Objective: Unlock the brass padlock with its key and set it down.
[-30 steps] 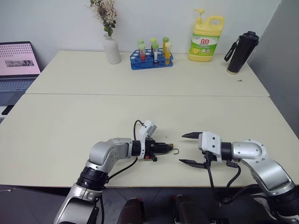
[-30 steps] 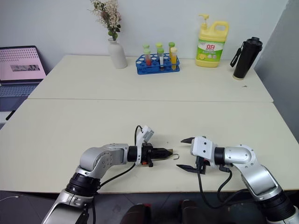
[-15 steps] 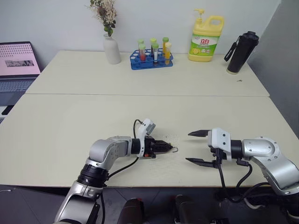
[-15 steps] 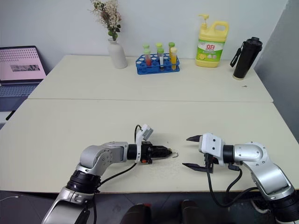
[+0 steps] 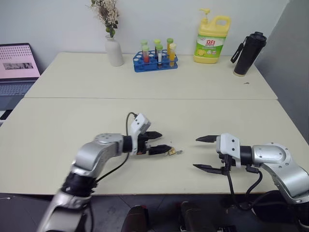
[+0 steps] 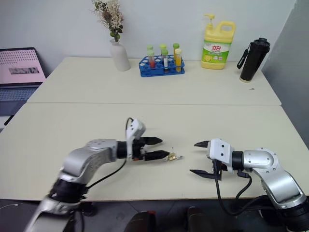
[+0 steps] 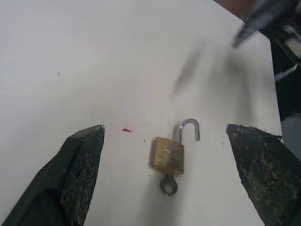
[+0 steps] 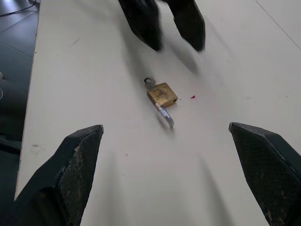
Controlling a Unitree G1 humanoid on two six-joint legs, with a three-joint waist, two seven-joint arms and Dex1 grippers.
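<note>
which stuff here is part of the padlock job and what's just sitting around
Job:
- brass padlock, shackle swung open, lying on the table
- key in its keyhole

Lying about:
- vase of flowers
- test tube rack
- yellow detergent jug
- black bottle
- laptop

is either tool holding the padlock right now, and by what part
Nothing is held. The brass padlock lies on the table, between the open left tool and open right tool.

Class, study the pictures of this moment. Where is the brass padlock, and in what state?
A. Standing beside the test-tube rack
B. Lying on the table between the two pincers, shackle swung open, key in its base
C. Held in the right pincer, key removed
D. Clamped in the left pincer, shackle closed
B: the brass padlock lies free on the table, shackle open and key inserted, between the open left pincer and right pincer.
</note>
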